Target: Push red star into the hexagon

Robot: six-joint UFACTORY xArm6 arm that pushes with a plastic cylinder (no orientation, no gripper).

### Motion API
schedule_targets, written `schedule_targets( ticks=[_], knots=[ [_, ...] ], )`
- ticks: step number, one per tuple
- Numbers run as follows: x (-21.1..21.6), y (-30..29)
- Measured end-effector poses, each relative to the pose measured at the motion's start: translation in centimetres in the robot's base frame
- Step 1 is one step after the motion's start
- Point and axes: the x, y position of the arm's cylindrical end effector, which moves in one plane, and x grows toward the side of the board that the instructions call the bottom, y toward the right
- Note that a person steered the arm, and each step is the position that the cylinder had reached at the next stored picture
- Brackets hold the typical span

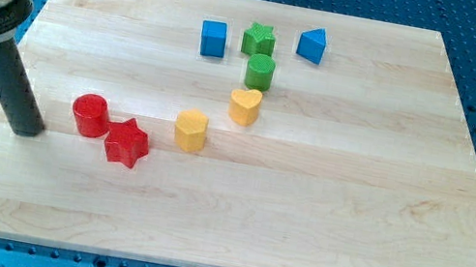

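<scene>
Here, my tip [26,129] left of red star [126,142].

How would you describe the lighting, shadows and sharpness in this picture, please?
Camera view: even, bright light on the wooden board, no strong glare; the red star, yellow hexagon and red cylinder cast only short, soft shadows; block edges are sharp; my tip is crisp, left of the red cylinder; the rod's grey housing is cropped at the top left.

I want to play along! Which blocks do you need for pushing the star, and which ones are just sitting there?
For the job:
red star
yellow hexagon
my tip, at the view's left of the red blocks

Just lying about:
red cylinder
yellow heart
green cylinder
green star
blue cube
blue block
</scene>
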Motion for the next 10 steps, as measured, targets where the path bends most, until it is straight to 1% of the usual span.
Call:
schedule_targets(
  ticks=[2, 3, 4, 6, 7, 8, 9, 10],
  knots=[
    [0.0, 1.1],
    [3.3, 2.8],
    [5.2, 6.8],
    [2.8, 8.1],
    [2.7, 13.2],
    [3.6, 14.7],
    [5.6, 17.2],
    [5.6, 21.3]
  ],
)
